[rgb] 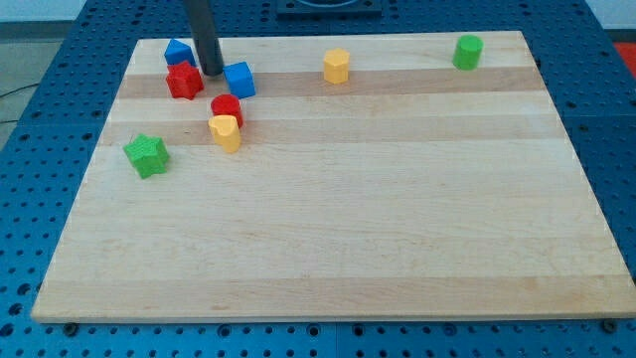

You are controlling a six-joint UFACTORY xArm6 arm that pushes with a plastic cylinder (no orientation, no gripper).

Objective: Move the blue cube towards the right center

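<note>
Near the view's top left of the wooden surface point(397, 219) sits the blue cube point(239, 80), turned a little askew. My tip point(213, 72) stands just at its left side, touching or all but touching it; which one cannot be told. The tool is a plain dark rod with nothing to open or close, and it grips nothing. Left of my tip lies the red star-shaped block point(184, 81), and above that, at the surface's top edge, the other blue block point(178, 52), shape unclear. Below the blue cube sits the red cylinder point(227, 108), with the yellow block point(226, 132) touching it from below. Further left and lower lies the green star-shaped block point(147, 155). Well apart toward the view's right along the top are a second yellow block point(337, 66) and the green cylinder point(468, 52).
</note>
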